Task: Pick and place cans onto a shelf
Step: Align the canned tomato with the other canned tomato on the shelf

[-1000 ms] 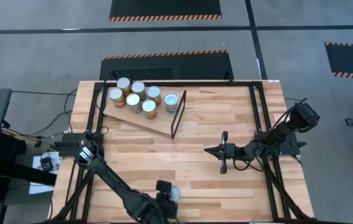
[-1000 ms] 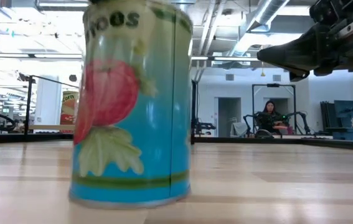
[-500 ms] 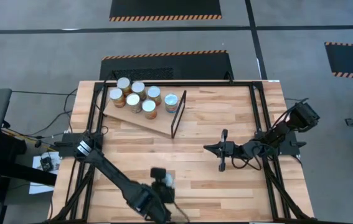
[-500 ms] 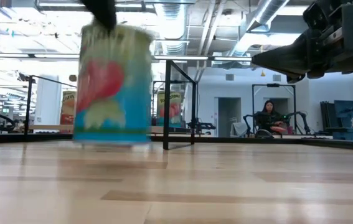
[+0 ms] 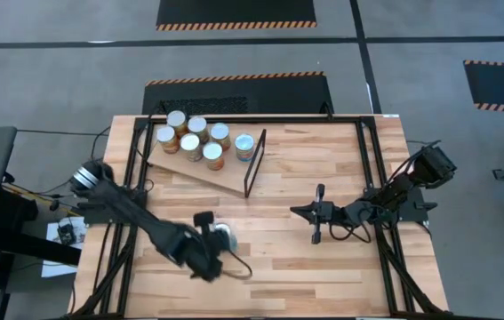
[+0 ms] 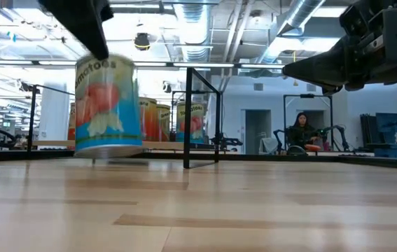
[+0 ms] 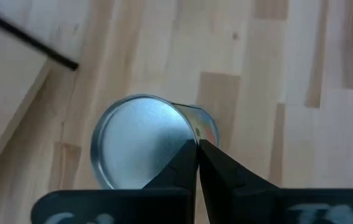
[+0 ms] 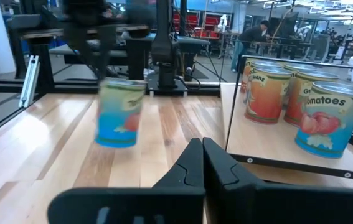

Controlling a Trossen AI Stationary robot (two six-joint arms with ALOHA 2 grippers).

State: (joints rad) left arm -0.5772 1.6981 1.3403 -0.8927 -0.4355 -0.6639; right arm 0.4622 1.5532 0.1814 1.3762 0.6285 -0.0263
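Left gripper [image 5: 209, 247] has a blue-labelled can [image 5: 222, 236] clamped from above and lifted just clear of the tabletop [image 5: 340, 169]. In the low view the can [image 6: 107, 106] hangs with a gap under its base. The left wrist view shows the silver lid [image 7: 140, 140] directly below the fingers.

Shelf [image 5: 200, 169] sits at the far left of the table, black frame [image 5: 253, 162] at its right end, well beyond the carried can. Seven cans already stand on it: six orange-labelled ones [image 5: 189, 140] bunched together and one blue-labelled can [image 5: 244, 146] hard against the frame.

Right gripper [image 5: 318, 215] is parked over the right half of the table, pointing left. Its fingers [image 8: 196, 163] are pressed together, holding nothing.

Handling, as a judgement:
- Rigid tin, probably full, so moderately heavy for its size. It won't deform under squeeze.
- The smooth label wall is slippery, so grip by pinching the rim.
- It's tall enough to tip if set down tilted on the sloping board.
- Free board lies nearer than the cluster. Watch the frame bar on approach.
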